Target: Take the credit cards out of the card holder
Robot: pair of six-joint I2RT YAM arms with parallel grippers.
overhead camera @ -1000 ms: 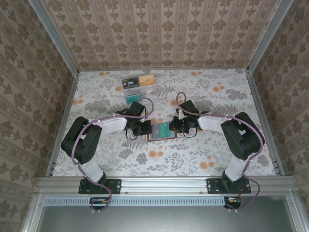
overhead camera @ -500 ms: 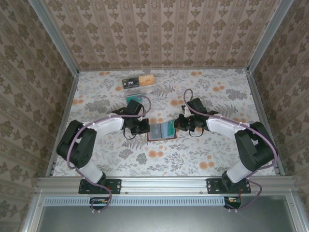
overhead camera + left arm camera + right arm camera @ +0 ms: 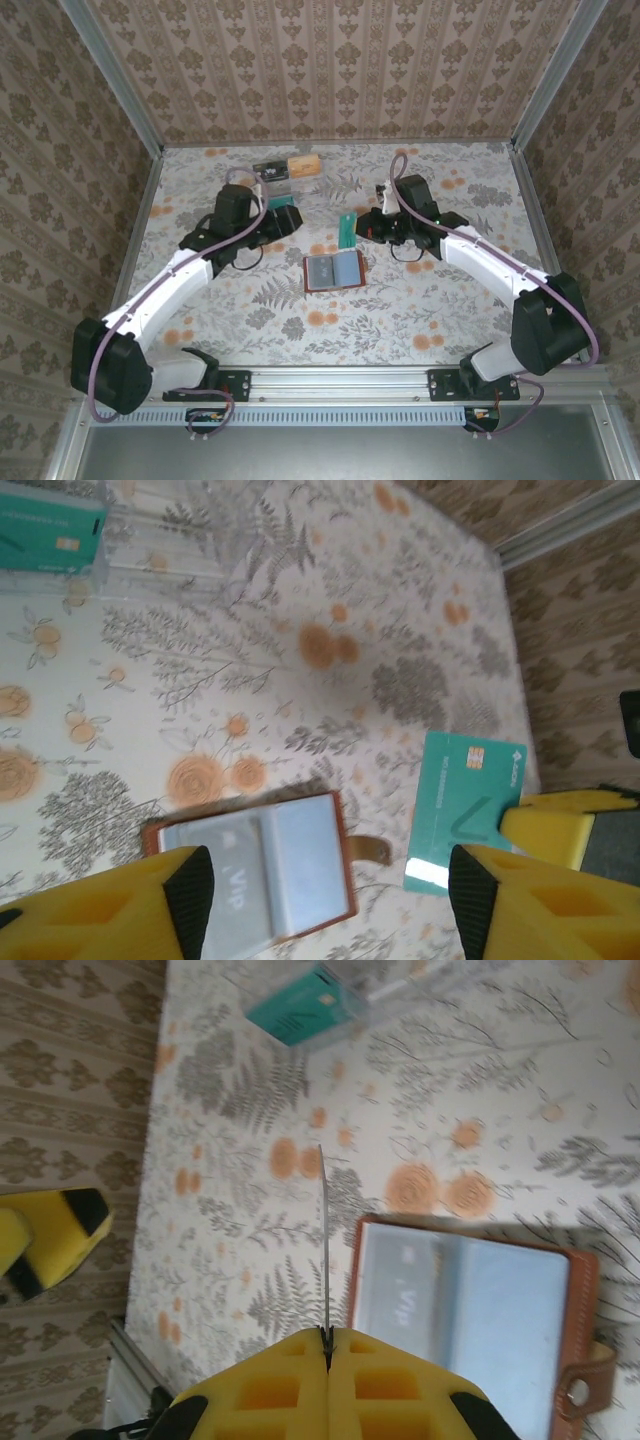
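Observation:
The card holder [image 3: 333,270] lies open on the table, reddish-brown with grey-blue pockets, also seen in the left wrist view [image 3: 255,865] and right wrist view [image 3: 470,1320]. My right gripper [image 3: 362,228] is shut on a teal credit card [image 3: 347,228], held clear of the holder just behind it. That card [image 3: 465,810] faces the left wrist camera and appears edge-on [image 3: 324,1250] in the right gripper [image 3: 327,1345]. My left gripper [image 3: 290,218] hangs open and holds nothing, up and to the left of the holder; the left gripper [image 3: 330,900] looks down on it.
A clear plastic tray [image 3: 262,184] stands at the back left with a black card [image 3: 268,170] and an orange card [image 3: 303,163]. Another teal card [image 3: 50,525] lies in it, also seen in the right wrist view [image 3: 300,1010]. Patterned walls enclose the table.
The left gripper let go of the holder, opened and drew back to the left. The right gripper pulled the teal card out of the holder and carried it up and away.

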